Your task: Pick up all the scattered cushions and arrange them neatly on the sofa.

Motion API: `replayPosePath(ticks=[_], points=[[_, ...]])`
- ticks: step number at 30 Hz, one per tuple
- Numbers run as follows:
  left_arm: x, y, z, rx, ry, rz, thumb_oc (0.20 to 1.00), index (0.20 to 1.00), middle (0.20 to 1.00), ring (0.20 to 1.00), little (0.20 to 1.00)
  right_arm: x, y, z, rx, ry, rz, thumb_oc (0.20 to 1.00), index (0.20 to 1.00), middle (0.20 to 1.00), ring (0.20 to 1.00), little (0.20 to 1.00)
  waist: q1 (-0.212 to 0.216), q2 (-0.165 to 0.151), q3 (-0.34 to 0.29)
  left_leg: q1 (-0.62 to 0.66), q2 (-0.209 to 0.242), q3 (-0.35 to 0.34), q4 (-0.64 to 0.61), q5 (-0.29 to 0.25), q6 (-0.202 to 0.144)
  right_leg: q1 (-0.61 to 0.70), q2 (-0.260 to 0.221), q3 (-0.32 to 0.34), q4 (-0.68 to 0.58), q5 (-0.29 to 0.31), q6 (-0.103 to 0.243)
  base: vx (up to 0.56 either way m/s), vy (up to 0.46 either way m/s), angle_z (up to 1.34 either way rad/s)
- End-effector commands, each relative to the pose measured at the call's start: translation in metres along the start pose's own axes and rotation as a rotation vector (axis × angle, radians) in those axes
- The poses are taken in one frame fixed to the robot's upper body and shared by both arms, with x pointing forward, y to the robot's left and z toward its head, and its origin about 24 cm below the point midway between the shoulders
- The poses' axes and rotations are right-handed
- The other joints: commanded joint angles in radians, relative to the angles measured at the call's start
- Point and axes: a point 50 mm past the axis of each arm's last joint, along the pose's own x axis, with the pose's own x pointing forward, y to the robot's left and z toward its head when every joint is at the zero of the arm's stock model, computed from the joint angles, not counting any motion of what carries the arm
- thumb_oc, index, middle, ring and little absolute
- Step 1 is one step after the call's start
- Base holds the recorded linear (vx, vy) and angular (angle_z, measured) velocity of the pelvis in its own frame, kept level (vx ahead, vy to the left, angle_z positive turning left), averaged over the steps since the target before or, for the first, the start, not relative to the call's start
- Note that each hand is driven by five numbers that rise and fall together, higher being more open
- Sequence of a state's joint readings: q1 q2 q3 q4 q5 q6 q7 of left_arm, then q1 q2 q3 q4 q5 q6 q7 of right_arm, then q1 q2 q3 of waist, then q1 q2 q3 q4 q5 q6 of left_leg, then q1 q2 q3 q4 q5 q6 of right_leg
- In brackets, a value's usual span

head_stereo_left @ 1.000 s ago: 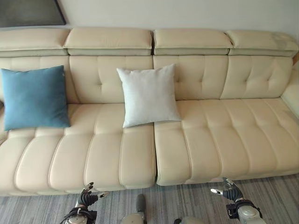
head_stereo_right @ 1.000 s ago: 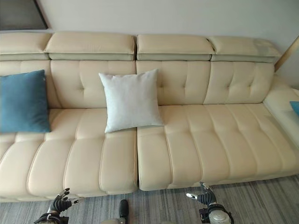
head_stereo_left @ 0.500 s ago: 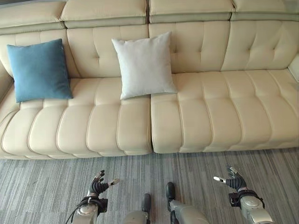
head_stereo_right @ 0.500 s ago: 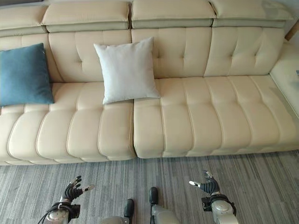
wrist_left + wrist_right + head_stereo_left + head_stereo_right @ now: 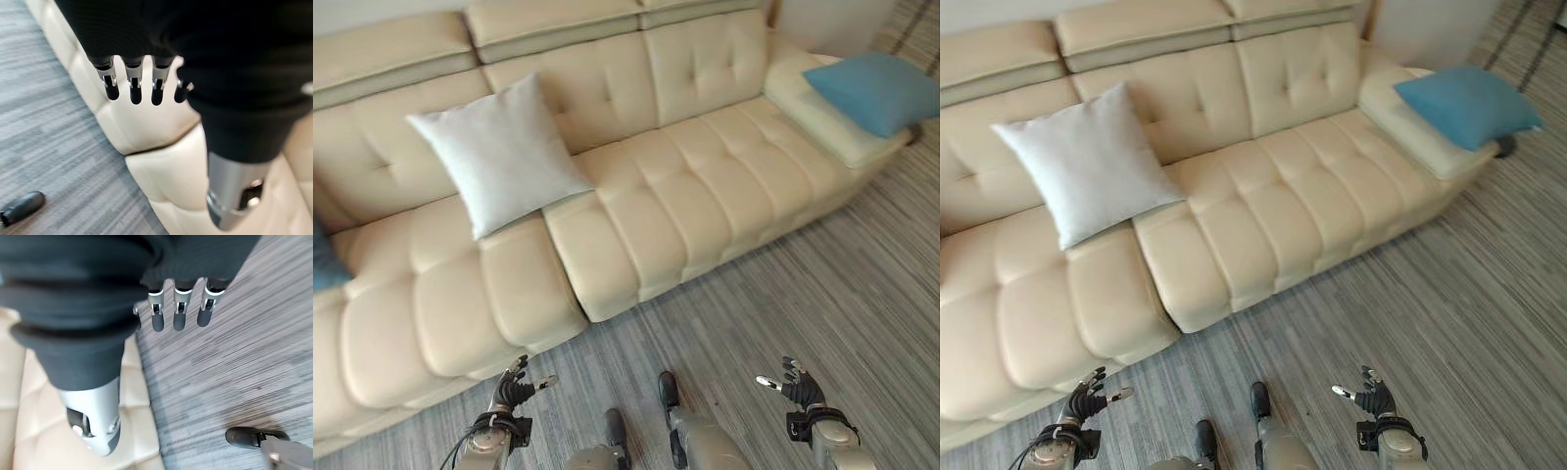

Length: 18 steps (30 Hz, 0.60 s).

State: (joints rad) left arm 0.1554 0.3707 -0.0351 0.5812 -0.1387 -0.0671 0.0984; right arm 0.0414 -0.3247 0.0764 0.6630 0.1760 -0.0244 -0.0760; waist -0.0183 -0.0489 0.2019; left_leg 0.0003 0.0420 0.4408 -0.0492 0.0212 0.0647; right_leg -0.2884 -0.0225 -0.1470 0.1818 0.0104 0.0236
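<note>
A white cushion (image 5: 499,155) leans upright against the backrest of the cream sofa (image 5: 675,211), left of its middle seam. A blue cushion (image 5: 875,90) lies flat on the sofa's right end section. The corner of another blue cushion (image 5: 323,262) pokes in at the far left edge. My left hand (image 5: 512,390) hangs low over the carpet in front of the sofa, fingers relaxed and holding nothing. My right hand (image 5: 795,384) hangs likewise at the lower right, open and empty. In the wrist views the left hand's fingers (image 5: 133,87) and the right hand's fingers (image 5: 178,313) are straight.
Grey striped carpet (image 5: 803,294) runs along the sofa's front and off to the right. A pale wall (image 5: 822,24) stands behind the sofa's right end.
The camera has swung to the right and tilted. The blue cushion on the sofa's right end has come into view, and the left blue cushion has slid almost out. Both hands stay low and open.
</note>
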Motion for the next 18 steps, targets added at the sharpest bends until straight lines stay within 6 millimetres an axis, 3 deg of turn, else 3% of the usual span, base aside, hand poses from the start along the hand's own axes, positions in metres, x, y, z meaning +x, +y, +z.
replayPosePath(ticks=[1, 3, 5, 8, 9, 11, 12, 14, 15, 18], points=[[0.002, 0.009, 0.009, 0.002, -0.046, 0.017, 1.0, 1.0, 1.0, 1.0, 1.0, 0.003, -0.004, 0.02, -0.015, -0.09, -0.015, 1.0, 1.0, 1.0, 1.0, 1.0, 0.024, 0.012, -0.041, -0.055, 0.015, -0.166, 0.101, -0.101, -0.067, 0.13, -0.128, -0.089, -0.022, -0.042, 0.096, 0.07, -0.161, -1.77], [0.002, 0.011, 0.008, -0.01, -0.038, 0.027, 1.0, 1.0, 1.0, 1.0, 1.0, 0.004, 0.001, 0.024, -0.035, -0.106, 0.004, 1.0, 1.0, 1.0, 1.0, 1.0, 0.049, 0.015, -0.047, -0.025, 0.05, -0.116, 0.102, -0.12, -0.088, 0.153, -0.19, -0.231, 0.004, -0.055, 0.109, 0.11, -0.192, -1.18], [0.002, 0.008, 0.007, 0.003, -0.031, 0.008, 1.0, 1.0, 1.0, 1.0, 1.0, 0.002, 0.003, 0.021, -0.032, -0.095, 0.014, 1.0, 1.0, 1.0, 1.0, 1.0, 0.027, -0.003, -0.058, -0.008, 0.062, -0.104, 0.117, -0.131, -0.092, 0.162, -0.17, -0.167, -0.013, -0.06, 0.107, 0.13, -0.199, -1.02], [0.004, 0.002, 0.009, -0.002, -0.035, -0.01, 1.0, 1.0, 1.0, 1.0, 1.0, 0.001, -0.001, 0.019, -0.025, -0.09, -0.003, 1.0, 1.0, 1.0, 1.0, 1.0, 0.013, -0.01, -0.061, -0.006, 0.073, -0.104, 0.164, -0.145, -0.101, 0.173, -0.149, -0.128, -0.045, -0.054, 0.109, 0.18, -0.244, -0.12], [0.008, -0.007, 0.014, 0.004, -0.047, -0.039, 1.0, 1.0, 1.0, 1.0, 1.0, 0.0, -0.005, 0.02, -0.018, -0.102, -0.016, 1.0, 1.0, 1.0, 1.0, 1.0, -0.003, -0.019, -0.05, -0.043, 0.102, -0.132, 0.282, -0.139, -0.105, 0.191, -0.118, -0.089, -0.068, -0.064, 0.085, 0.06, -0.276, -0.3], [0.01, -0.018, 0.02, -0.002, -0.063, -0.07, 1.0, 1.0, 1.0, 1.0, 1.0, 0.0, -0.012, 0.023, -0.014, -0.115, -0.039, 1.0, 1.0, 1.0, 1.0, 1.0, -0.005, -0.024, -0.033, -0.113, 0.1, -0.185, 0.386, -0.085, -0.108, 0.205, -0.096, -0.085, -0.091, -0.059, 0.049, 0.07, -0.278, -0.44], [0.01, -0.02, 0.02, -0.005, -0.063, -0.077, 1.0, 1.0, 1.0, 1.0, 1.0, 0.0, -0.014, 0.022, -0.01, -0.112, -0.043, 1.0, 1.0, 1.0, 1.0, 1.0, -0.004, -0.026, -0.03, -0.135, 0.086, -0.213, 0.399, -0.088, -0.107, 0.212, -0.094, -0.078, -0.099, -0.063, 0.045, 0.11, -0.145, -0.26], [0.01, -0.025, 0.019, -0.005, -0.056, -0.096, 1.0, 1.0, 1.0, 1.0, 1.0, -0.001, -0.017, 0.022, -0.008, -0.112, -0.051, 1.0, 1.0, 1.0, 1.0, 1.0, 0.009, -0.033, -0.024, -0.196, 0.015, -0.283, 0.354, -0.128, -0.091, 0.232, -0.085, -0.057, -0.117, -0.074, 0.05, 0.17, -0.071, -0.16], [0.009, -0.026, 0.018, -0.002, -0.051, -0.102, 1.0, 1.0, 1.0, 1.0, 1.0, -0.001, -0.017, 0.022, -0.008, -0.114, -0.053, 1.0, 1.0, 1.0, 1.0, 1.0, 0.014, -0.031, -0.027, -0.207, -0.008, -0.306, 0.312, -0.117, -0.087, 0.236, -0.077, -0.048, -0.121, -0.078, 0.051, 0.22, -0.025, 0.07], [0.006, -0.026, 0.014, 0.022, -0.039, -0.11, 1.0, 1.0, 1.0, 1.0, 1.0, -0.001, -0.019, 0.02, -0.01, -0.106, -0.07, 1.0, 1.0, 1.0, 1.0, 1.0, 0.051, -0.016, -0.02, -0.308, -0.068, -0.384, 0.221, -0.017, -0.108, 0.284, -0.03, -0.003, -0.14, -0.101, 0.05, 0.25, 0.011, -0.19]])
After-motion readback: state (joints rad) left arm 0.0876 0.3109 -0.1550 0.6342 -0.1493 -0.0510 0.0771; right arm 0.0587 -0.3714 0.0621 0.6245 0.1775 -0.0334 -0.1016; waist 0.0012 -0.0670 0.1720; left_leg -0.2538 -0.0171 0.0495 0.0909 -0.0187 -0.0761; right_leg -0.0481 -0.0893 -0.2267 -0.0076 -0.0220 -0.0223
